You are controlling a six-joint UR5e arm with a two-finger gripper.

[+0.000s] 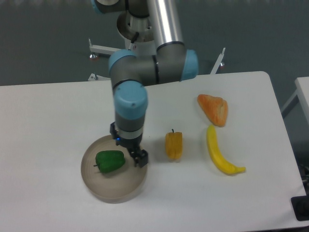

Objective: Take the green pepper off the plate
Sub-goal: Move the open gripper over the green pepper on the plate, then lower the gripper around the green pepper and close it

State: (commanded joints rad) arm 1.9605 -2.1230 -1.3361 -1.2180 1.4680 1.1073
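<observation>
Seeing my pincer (137,157) well above and to the right of the green pepper (110,161) on the plate (116,193), its opening unclear and holding nothing I can see, I'd shift it over the pepper's middle and lower it before closing.

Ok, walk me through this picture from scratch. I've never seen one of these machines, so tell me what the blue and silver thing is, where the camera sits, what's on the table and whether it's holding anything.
The blue and silver thing is a robot arm, built of jointed tubes. At its lower end is the gripper, a two-finger claw for grasping things. There is one picture only, taken by a fixed camera looking down at the white table from in front and above.

On the table, at the left, is a round plate with a green pepper lying in it. The gripper hangs over the plate, just right of the pepper. It does not appear to hold anything, though whether its fingers are open or shut is hard to tell from this angle.

To the right lie a yellow-orange pepper, a banana and an orange wedge-shaped piece, perhaps toy food.
</observation>
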